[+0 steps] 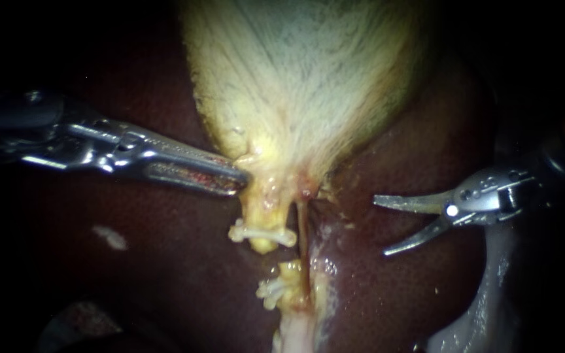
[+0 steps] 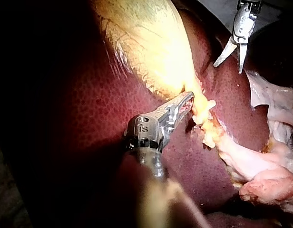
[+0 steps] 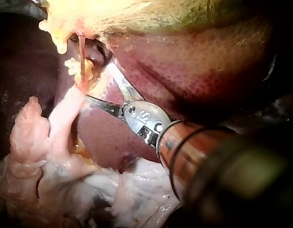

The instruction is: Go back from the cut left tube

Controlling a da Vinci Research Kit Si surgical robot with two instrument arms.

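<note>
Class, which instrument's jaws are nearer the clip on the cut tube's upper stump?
Left: the left instrument grips the gallbladder neck just above the clip; the right instrument stands open, well off to the side over the liver.

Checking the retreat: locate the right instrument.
Endoscope view: the silver right instrument hangs over dark red liver, right of the cut yellow tube, clear of it.

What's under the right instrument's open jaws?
Bare liver shows under and between the open jaws of the right instrument; they grip nothing. The cut left tube lies apart from them. Liver beneath the instrument's wrist is covered.
</note>
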